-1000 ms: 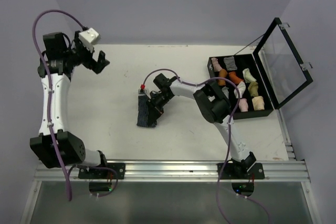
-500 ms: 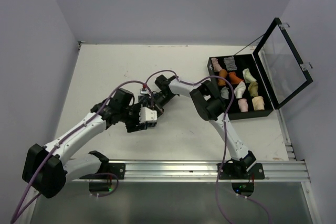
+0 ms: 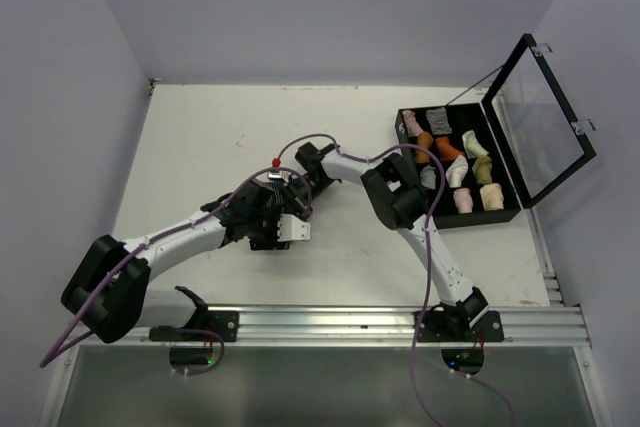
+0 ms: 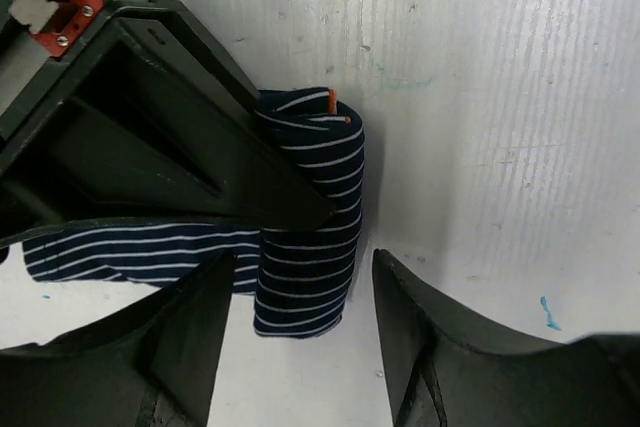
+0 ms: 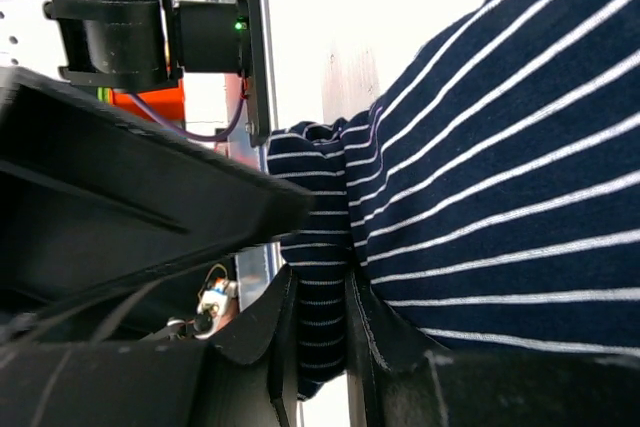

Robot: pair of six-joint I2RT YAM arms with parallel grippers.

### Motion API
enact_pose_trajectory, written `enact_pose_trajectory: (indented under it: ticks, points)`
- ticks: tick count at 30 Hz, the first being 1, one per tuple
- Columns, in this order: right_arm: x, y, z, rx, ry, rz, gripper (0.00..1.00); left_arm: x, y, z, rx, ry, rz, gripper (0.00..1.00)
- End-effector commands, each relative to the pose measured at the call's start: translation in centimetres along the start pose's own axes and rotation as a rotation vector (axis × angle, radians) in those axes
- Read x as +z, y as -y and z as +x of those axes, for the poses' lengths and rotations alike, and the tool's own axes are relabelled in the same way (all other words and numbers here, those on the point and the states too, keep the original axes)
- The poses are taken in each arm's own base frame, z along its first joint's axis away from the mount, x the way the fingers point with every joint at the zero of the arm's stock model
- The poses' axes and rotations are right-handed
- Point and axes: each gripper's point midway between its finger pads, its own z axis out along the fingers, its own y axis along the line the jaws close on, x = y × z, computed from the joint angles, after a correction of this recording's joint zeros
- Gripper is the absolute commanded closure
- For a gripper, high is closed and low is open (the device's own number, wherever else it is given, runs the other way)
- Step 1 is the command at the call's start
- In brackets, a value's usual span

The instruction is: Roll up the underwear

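Unravelling threatens: right jaws pinch the rolled underwear [image 4: 310,197]; left jaws, spread astride it, could drag layers loose if they close off-centre.

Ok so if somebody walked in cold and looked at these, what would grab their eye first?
Probably the navy striped underwear in the middle of the table, part rolled and part flat. The right gripper pinches the fabric, while the left gripper straddles the rolled end, jaws open. Next comes the open black case at the far right, its compartments filled with small coloured rolls.
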Motion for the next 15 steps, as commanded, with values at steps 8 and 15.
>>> enact_pose_trajectory:
  ticks: [8, 15]
  points:
    - [0.4, 9.0, 3.8, 0.092, -0.065, 0.213, 1.00, 2.1, 2.1, 1.2, 0.079, -0.038, 0.035, 0.61]
    - [-2.8, 7.1, 0.7, 0.034, 0.006, 0.293, 0.61, 2.4, 5.8, 2.8, 0.039, -0.102, 0.209, 1.00]
